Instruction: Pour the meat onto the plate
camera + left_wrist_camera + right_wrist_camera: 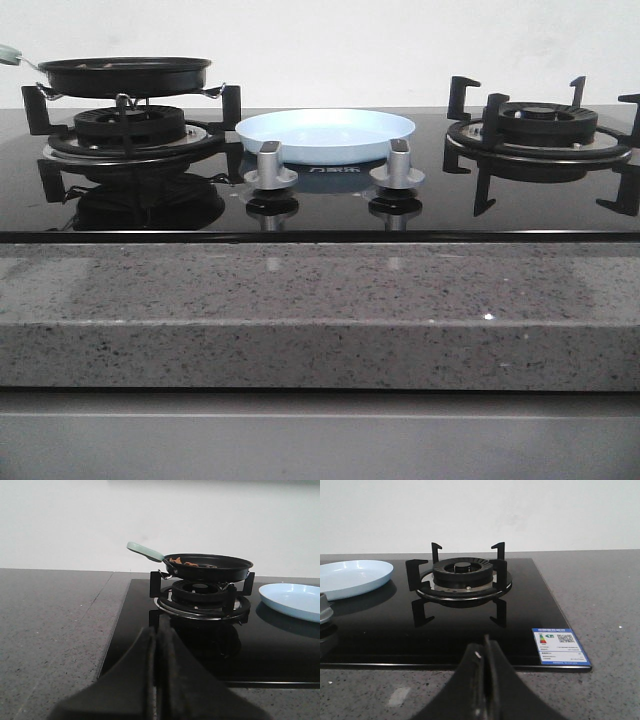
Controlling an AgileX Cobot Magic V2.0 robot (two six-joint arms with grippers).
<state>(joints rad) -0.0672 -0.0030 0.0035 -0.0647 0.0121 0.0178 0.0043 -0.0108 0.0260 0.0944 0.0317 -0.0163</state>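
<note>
The plate (326, 135) is pale blue. The frying pan (209, 566) is black with a mint-green handle (144, 551), and the meat (183, 562) in it is orange-brown. The hob glass (470, 625) is glossy black; the table (300, 315) is speckled grey. Beside the plate, the knobs (270, 165) are silver.

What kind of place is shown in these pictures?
Most likely a kitchen counter, possibly a mock-up. A black glass gas hob with two burners is set into grey speckled stone, a frying pan sits on the left burner, and a pale-blue plate waits between them.
</note>
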